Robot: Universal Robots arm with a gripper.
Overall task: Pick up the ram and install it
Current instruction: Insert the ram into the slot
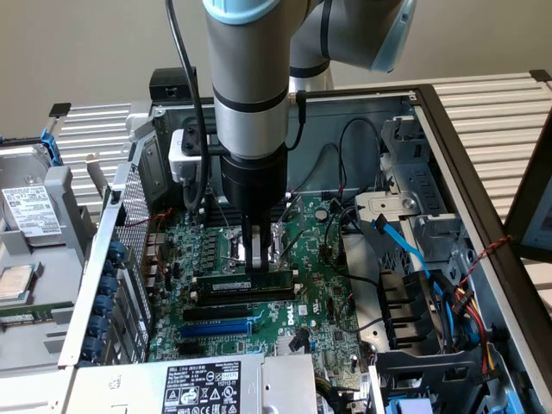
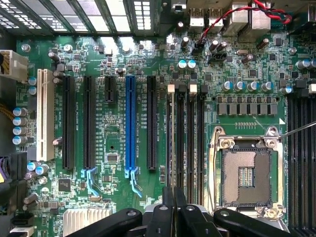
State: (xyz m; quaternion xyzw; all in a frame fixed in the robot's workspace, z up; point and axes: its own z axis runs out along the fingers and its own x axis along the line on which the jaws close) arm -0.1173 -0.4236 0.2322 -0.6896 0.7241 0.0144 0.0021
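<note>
Soft, even light fills the exterior view; the arm [image 1: 250, 86] carries a pale sheen along its silver housing and shades the motherboard [image 1: 323, 297] beneath it. In the wrist view, glare bleaches the vent slats [image 2: 106, 22] white, the socket frame [image 2: 214, 158] gleams, and the end effector [image 2: 174, 192] sits dark, nearly silhouetted.

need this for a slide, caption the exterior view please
End effector holding the ram at the motherboard memory slots inside an open computer case
</note>
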